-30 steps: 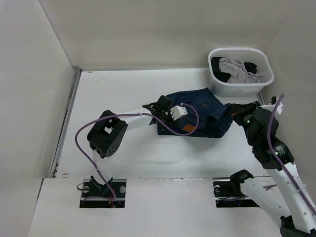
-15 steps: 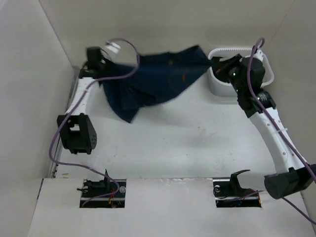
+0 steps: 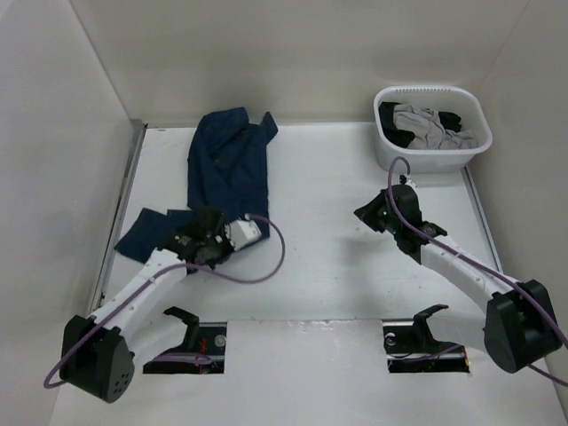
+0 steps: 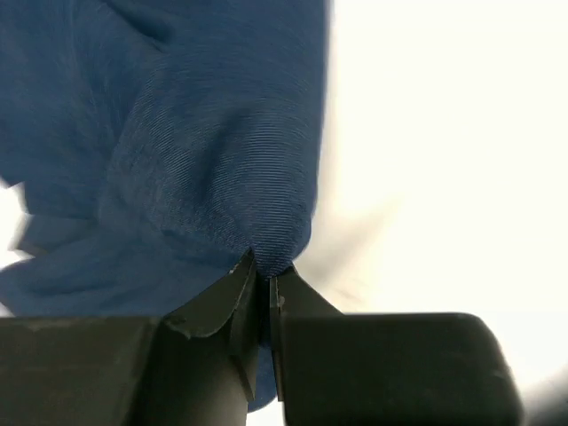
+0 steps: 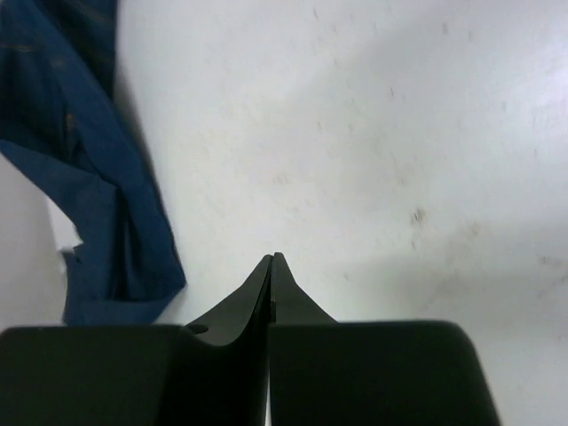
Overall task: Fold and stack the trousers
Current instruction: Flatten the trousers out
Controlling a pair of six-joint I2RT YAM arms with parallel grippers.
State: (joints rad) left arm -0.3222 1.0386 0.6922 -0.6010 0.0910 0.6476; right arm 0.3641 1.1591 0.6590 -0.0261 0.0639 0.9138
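The dark navy trousers (image 3: pixel 229 164) lie stretched out on the left side of the table, from the back wall towards the near left, with one end bent leftwards. My left gripper (image 3: pixel 193 232) sits at that near end, shut on a fold of the blue cloth (image 4: pixel 204 133); the jaws (image 4: pixel 264 271) pinch it. My right gripper (image 3: pixel 364 215) is shut and empty over the bare table (image 5: pixel 399 133) right of centre, apart from the trousers. In the right wrist view (image 5: pixel 272 259) the trousers (image 5: pixel 98 195) show at the left. No tan patch shows.
A white basket (image 3: pixel 430 161) stands at the back right corner and holds grey and black garments (image 3: pixel 426 124). A metal rail (image 3: pixel 120 213) runs along the table's left edge. White walls close in the back and sides.
The trousers, held up between both grippers at the back half a second ago, now lie on the table's left. The right gripper has let go and come back to the middle; the left arm pulled nearer.
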